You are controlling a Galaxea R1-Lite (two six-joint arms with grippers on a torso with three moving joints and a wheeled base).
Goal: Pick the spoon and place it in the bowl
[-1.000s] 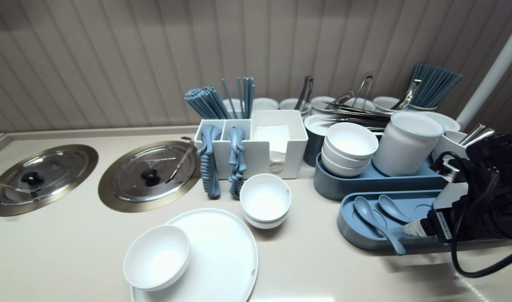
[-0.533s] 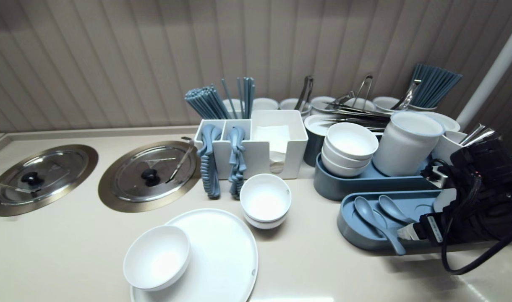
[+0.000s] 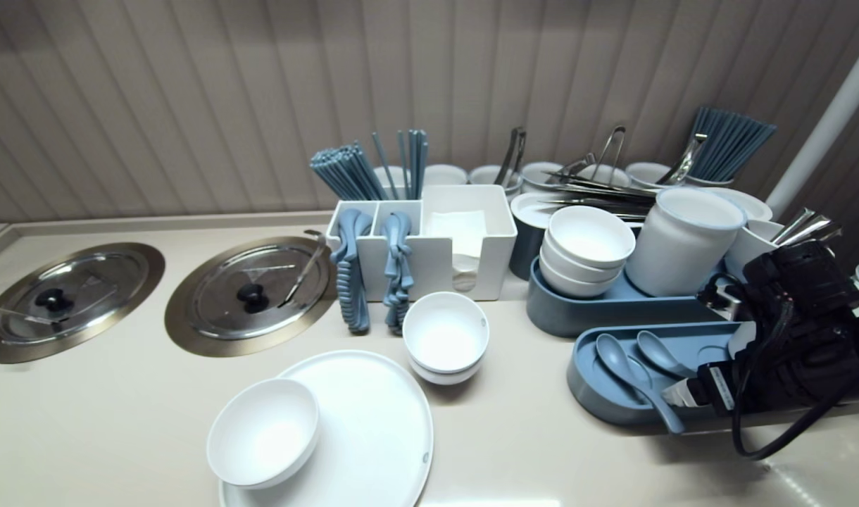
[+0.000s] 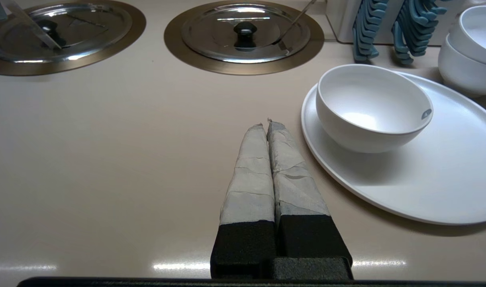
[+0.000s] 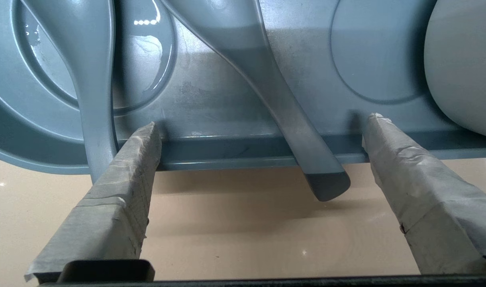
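Two blue spoons point(image 3: 630, 372) point(image 3: 660, 354) lie in a long blue tray point(image 3: 598, 398) at the counter's right. My right gripper point(image 5: 263, 123) is open at the tray's near rim point(image 5: 227, 151). One spoon's handle point(image 5: 291, 119) juts over that rim between the fingers, touching neither. The other spoon's handle point(image 5: 92, 99) runs just outside one finger point(image 5: 141, 159). My left gripper point(image 4: 265, 124) is shut on nothing, low over the bare counter beside a white plate point(image 4: 426, 179) carrying a white bowl point(image 4: 370, 107).
Two steel lids point(image 3: 252, 290) point(image 3: 67, 296) sit sunk in the counter at left. A white caddy point(image 3: 436, 246) holds blue spoons, chopsticks and napkins. Two stacked bowls point(image 3: 446, 336) stand before it. Behind the spoon tray, another blue tray point(image 3: 577, 317) holds bowls and a white jar point(image 3: 681, 239); tongs lie behind.
My right arm has come a little lower at the spoon tray, jaws staying wide. The spoons, dishes and left arm have not moved.
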